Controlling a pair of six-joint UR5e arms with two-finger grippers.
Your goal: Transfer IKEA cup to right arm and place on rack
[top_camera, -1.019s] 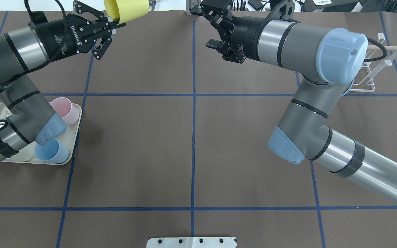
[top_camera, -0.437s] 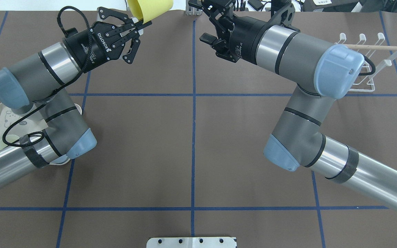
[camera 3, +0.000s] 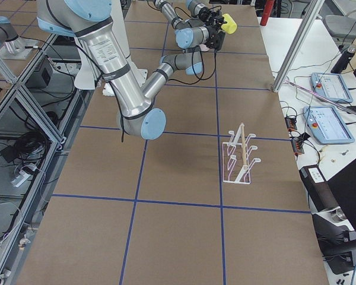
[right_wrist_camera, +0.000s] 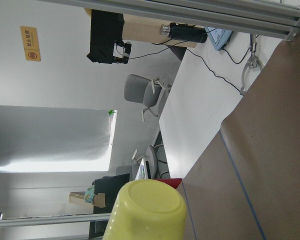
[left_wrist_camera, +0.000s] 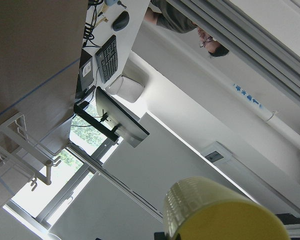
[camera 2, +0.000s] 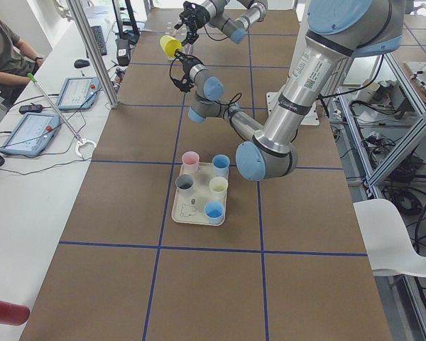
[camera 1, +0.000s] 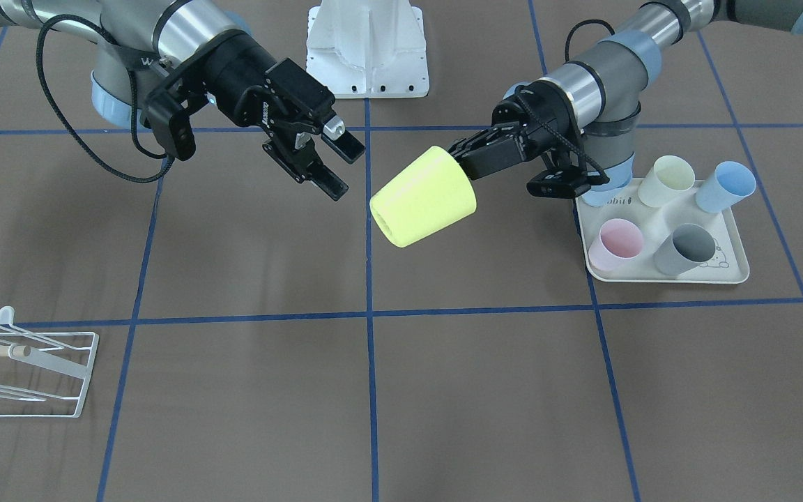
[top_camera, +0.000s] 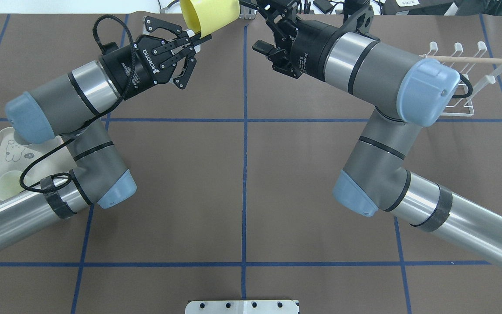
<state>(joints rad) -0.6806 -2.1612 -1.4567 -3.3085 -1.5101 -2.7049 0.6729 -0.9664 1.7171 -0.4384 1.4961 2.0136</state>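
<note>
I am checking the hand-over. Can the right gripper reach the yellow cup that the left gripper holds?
Probably yes. The right gripper is open and faces the yellow cup, with nothing between them. The left gripper pinches only the rim, so the cup's body is free.

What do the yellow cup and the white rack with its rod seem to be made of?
Yellow cup: probably plastic, since it is opaque, evenly coloured and matte with only a soft sheen.
Rack: thin bent wire, likely metal under a smooth white coating, though the kind of coating cannot be told.
Rod: looks like bare light wood, pale tan and dull.
</note>
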